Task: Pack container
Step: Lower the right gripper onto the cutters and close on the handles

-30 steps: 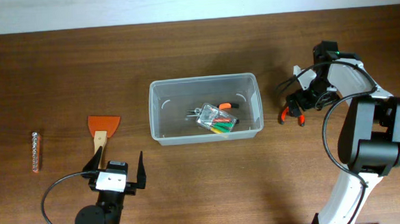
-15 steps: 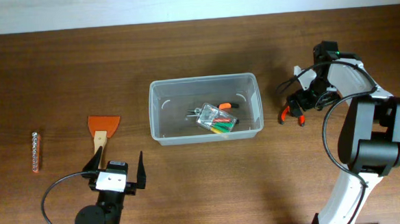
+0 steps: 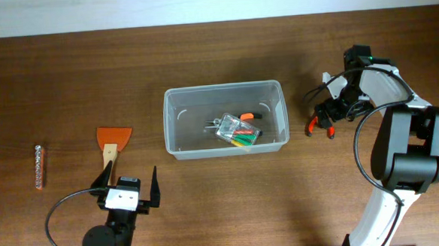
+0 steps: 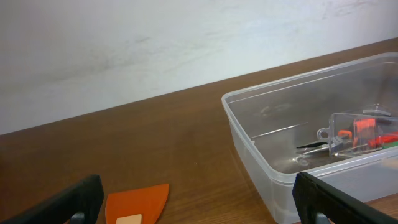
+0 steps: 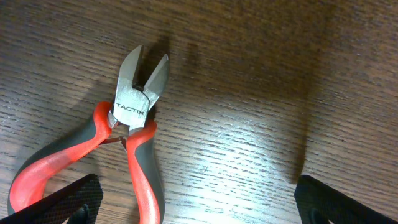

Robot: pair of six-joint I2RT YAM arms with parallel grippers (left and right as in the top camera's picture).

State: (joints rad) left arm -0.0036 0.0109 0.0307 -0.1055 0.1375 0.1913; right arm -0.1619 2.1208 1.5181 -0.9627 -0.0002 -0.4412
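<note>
The container (image 3: 223,87) is a clear rectangular tub in the middle of the table, and its near corner shows in the left wrist view (image 4: 249,107). Inside lie a small clear case of coloured bits (image 3: 236,133) and an orange-handled tool (image 3: 247,115). Red-handled cutters (image 3: 319,125) lie right of the tub. My right gripper (image 3: 326,116) hangs over them, open, its fingers (image 5: 62,202) straddling one handle of the cutters (image 5: 134,112) without closing on it. My left gripper (image 3: 128,180) stands open near the front edge, nothing between its fingers (image 4: 336,199).
An orange scraper (image 3: 113,137) with a wooden handle lies just ahead of the left gripper, left of the tub; its blade (image 4: 140,199) shows in the left wrist view. A small pack of drill bits (image 3: 39,165) lies at the far left.
</note>
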